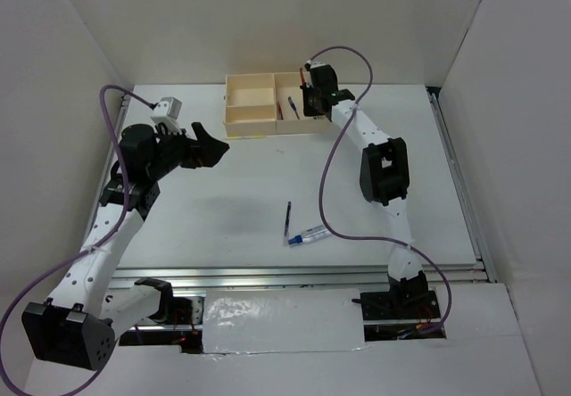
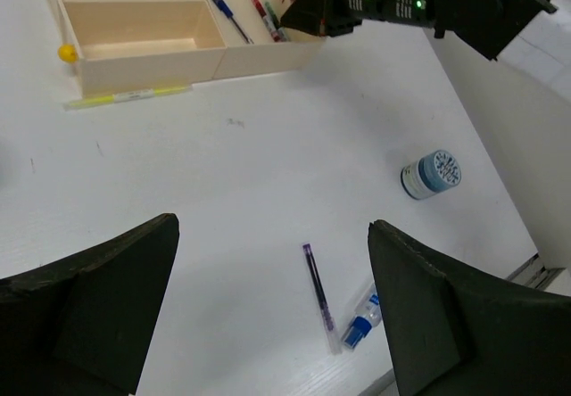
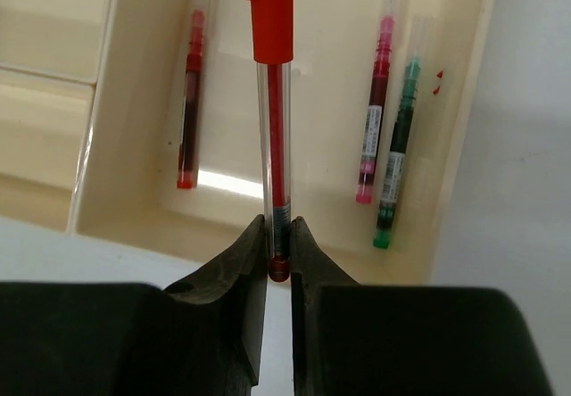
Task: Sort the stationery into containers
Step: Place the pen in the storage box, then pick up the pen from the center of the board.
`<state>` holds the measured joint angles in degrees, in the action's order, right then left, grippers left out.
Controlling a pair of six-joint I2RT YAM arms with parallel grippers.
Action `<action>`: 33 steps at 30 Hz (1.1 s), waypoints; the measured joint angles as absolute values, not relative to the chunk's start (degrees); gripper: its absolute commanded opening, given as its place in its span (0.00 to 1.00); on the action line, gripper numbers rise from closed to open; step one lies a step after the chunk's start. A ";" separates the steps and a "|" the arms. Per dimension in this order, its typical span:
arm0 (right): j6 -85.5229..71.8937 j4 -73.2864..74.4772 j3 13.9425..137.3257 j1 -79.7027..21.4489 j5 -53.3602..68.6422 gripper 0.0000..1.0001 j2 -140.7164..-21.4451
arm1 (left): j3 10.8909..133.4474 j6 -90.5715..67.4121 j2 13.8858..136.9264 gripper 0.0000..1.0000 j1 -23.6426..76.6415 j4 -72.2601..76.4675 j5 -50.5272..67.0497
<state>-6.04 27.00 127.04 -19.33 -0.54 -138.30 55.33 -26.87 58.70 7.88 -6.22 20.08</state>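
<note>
Pens [image 3: 376, 111] in box [image 1: 248, 131] — tube [image 1: 308, 234] before it

White tabletop [image 1: 223, 209] between plain white wall panels [image 1: 268, 21], pale rail [image 1: 294, 276] and perhaps foil-like sheet [image 1: 277, 320] along near edge

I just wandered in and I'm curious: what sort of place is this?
Probably a robotics lab test cell: a left arm and right arm bolted to a white table, plain white walls around it, and the right gripper holding a red pen over a cream sorting box.
</note>
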 measured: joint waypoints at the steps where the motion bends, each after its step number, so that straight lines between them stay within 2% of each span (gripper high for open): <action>1: -6.02 26.33 127.81 -19.33 -0.86 0.00 -139.39 | 55.07 -26.59 58.67 0.99 8.16 -6.57 20.10; 8: -6.15 22.52 128.46 -19.33 -2.42 0.12 -141.10 | 52.95 -25.45 58.70 0.99 8.56 -8.88 20.23; 9: -6.50 21.82 128.46 -19.22 -2.48 0.19 -141.10 | 52.82 -25.45 58.72 0.99 8.56 -9.10 20.36; 11: -7.07 21.02 128.49 -19.16 -2.66 0.26 -141.10 | 52.77 -25.45 58.78 0.99 8.56 -9.72 20.69; 12: -7.22 20.71 128.49 -19.11 -2.68 0.33 -141.10 | 52.71 -25.43 58.81 0.99 8.56 -10.00 20.88; 18: -8.01 20.23 128.51 -18.44 -2.31 0.48 -141.10 | 50.15 -25.17 58.70 0.99 9.02 -10.24 21.19; 25: -9.58 22.02 127.92 -17.85 -0.25 0.48 -139.85 | 48.42 -23.86 58.74 0.99 15.11 -10.37 19.81; 26: -9.80 22.65 126.69 -17.72 0.47 0.48 -138.58 | 48.16 -23.66 58.85 0.98 16.64 -10.20 19.42; 28: -10.26 23.94 123.11 -17.54 2.20 0.48 -134.34 | 47.97 -22.63 59.90 0.88 20.51 -9.89 18.33; 31: -10.70 25.54 115.15 -17.06 4.54 0.48 -123.87 | 48.82 -21.08 64.25 0.78 25.21 -10.15 16.10; 33: -10.61 26.13 110.02 -16.51 5.82 0.48 -115.66 | 51.03 -20.16 69.28 0.76 27.62 -11.66 14.17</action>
